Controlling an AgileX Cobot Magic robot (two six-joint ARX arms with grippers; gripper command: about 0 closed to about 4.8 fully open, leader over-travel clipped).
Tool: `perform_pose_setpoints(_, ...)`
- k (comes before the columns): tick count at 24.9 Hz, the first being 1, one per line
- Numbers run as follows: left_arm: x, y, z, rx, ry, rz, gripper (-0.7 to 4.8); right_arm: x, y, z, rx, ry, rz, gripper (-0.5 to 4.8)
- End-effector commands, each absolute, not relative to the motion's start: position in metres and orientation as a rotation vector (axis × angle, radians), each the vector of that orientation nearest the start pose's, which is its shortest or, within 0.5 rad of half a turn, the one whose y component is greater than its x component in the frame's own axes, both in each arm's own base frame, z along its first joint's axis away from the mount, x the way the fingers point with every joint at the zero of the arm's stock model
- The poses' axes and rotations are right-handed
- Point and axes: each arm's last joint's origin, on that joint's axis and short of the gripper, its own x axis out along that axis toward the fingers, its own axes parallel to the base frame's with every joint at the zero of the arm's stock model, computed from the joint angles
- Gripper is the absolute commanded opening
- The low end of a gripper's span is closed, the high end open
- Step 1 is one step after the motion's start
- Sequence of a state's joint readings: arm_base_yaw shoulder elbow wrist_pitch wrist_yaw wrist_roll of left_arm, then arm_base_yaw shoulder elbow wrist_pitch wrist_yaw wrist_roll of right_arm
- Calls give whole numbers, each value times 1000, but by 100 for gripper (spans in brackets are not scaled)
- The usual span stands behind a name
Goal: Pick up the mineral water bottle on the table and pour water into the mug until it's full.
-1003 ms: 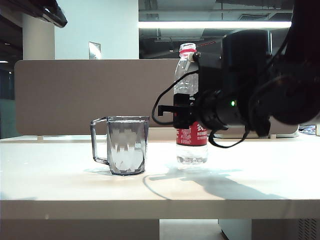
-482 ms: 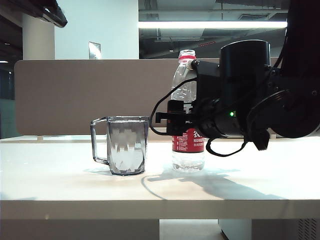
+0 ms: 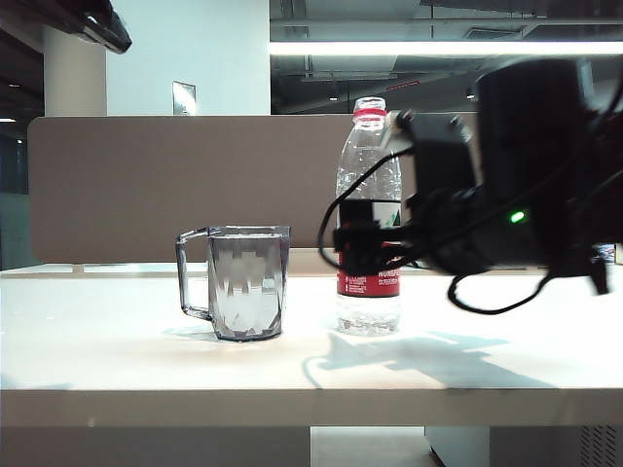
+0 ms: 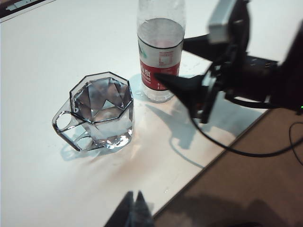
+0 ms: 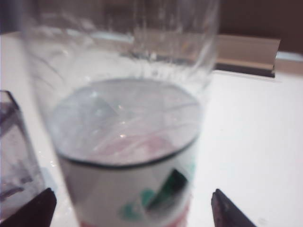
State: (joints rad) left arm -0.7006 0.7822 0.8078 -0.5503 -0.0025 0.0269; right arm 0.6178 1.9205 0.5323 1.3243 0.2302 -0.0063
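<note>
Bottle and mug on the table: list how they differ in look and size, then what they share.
The bottle stands about twice as tall as the mug. The bottle is clear with a red-and-white label and red neck ring; the mug is smoky grey, faceted and unlabelled. The mug has a squared handle; the bottle has none. Both are see-through, stand upright on the table and hold water.

Your right claw [image 3: 352, 236] hangs level above the table [image 3: 117, 360], its two fingers spread to either side of the mineral water bottle [image 3: 369, 219] at label height, clear of its wall. The bottle stands upright on the table between those fingers. Past the bottle from this claw, near it but apart, the mug [image 3: 237, 281] stands upright, its handle turned away from the claw. Your left claw [image 4: 135, 213] hovers well back from both, the mug nearer to it than the bottle.
</note>
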Motion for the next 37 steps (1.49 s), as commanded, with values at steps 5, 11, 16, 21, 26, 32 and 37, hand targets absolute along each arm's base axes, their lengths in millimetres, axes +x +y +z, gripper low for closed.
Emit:
perform_pose_setpoints(5,122,-103,309,202,479,-692,-5,209,142,126,-39,60,392,474)
perform_pose_setpoints(11,122,-103,309,202,479,-692,-5,173,116,134,-26,32,391,328)
perform_pose_setpoints(16,122,-103,309,202,479,-692,-5,152,101,141,-4,-16,390,190)
perform_pose_setpoints(21,123,-103,309,202,479,-692,-5,139,91,147,16,-52,364,91)
perform_pose_setpoints(26,123,-103,309,203,480,-692,-5,131,85,153,8,-17,364,8)
perform_pose_setpoints(32,123,-103,309,203,481,-691,-5,123,64,146,-58,149,300,8)
perform_pose_setpoints(37,123,-103,309,203,480,-692,-5,117,36,143,-43,231,258,8)
